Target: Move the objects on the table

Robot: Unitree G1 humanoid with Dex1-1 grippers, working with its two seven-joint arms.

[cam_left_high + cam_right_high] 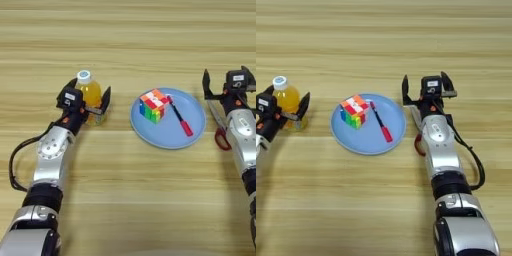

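Juice bottle (pixel 90 93), small, filled with orange liquid and topped by a white cap (pixel 84 76), is seen upright on the desk (pixel 125 200) toward the robot's left, just beside a blue plate (pixel 192 131). It is bracketed by the left gripper (pixel 93 101), whose jaws are spread wide on either side of the body; whether the fingers already press the plastic cannot be told, so no firm hold is claimed. The bottle is judged light to moderate in weight because of its contents, fairly stiff, smooth and somewhat slippery; a hold across the middle of the body, below the shoulder, would be steadiest, since a grip near the cap could tip it.

On the plate lies a multicoloured puzzle cube (pixel 154 105), with a thin red-and-black pen (pixel 179 117) just beside it, lying diagonally with its red end toward the plate's near rim. The cube is judged rigid and light, best taken across two opposite flat faces. The pen is judged very light and apt to roll; it would be pinched across its barrel, near the middle.

Further right, the right gripper (pixel 428 92) is held just past the plate's edge with its jaws open and nothing between them. Beneath that arm a pair of scissors with red handles (pixel 221 134) is partly hidden on the desk.
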